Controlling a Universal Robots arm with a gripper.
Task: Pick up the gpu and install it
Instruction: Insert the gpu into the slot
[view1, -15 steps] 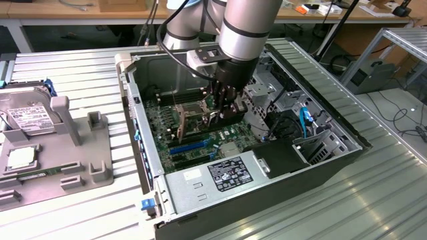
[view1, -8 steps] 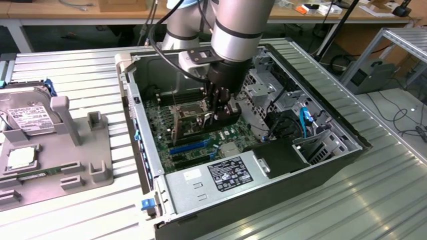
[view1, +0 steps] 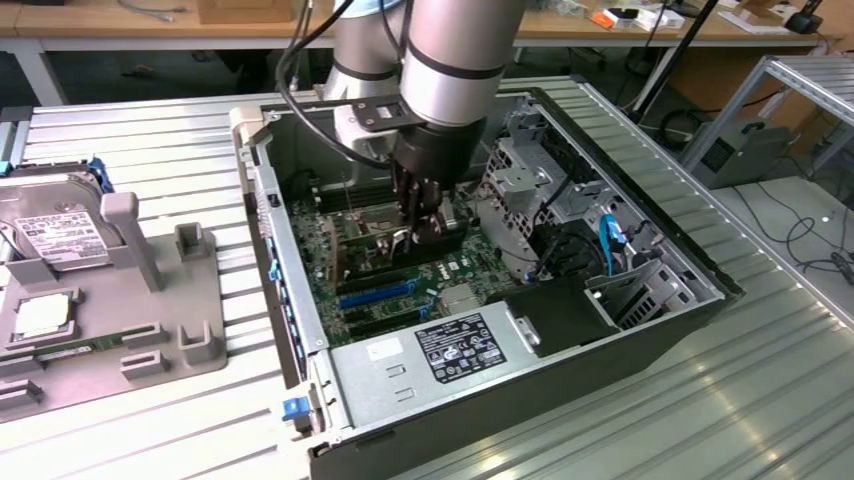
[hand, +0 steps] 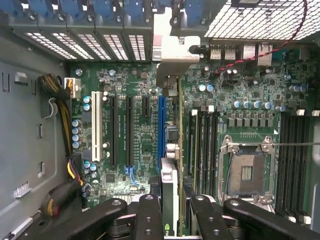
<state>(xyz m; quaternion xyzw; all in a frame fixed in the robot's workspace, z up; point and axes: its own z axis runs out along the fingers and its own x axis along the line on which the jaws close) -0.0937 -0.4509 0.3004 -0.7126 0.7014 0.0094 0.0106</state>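
The gpu (hand: 173, 127) stands on edge between my fingers, seen edge-on in the wrist view. Its silver end bracket (hand: 172, 50) reaches the case's rear slot openings. It sits right beside the blue expansion slot (hand: 161, 130) on the green motherboard (hand: 135, 80); whether it is seated I cannot tell. My gripper (hand: 173, 212) is shut on the card's near end, with black fingers (hand: 149, 215) on either side. In the exterior view the gripper (view1: 424, 228) reaches down inside the open computer case (view1: 300, 330), low over the motherboard (view1: 400, 275).
A silver hard drive (view1: 54, 235) lies on a grey fixture (view1: 160, 300) at the exterior view's left. Inside the case are the power supply (view1: 454, 345), drive cage (view1: 534, 190), CPU socket (hand: 247, 170), memory slots (hand: 295, 160) and cable bundle (hand: 65, 125).
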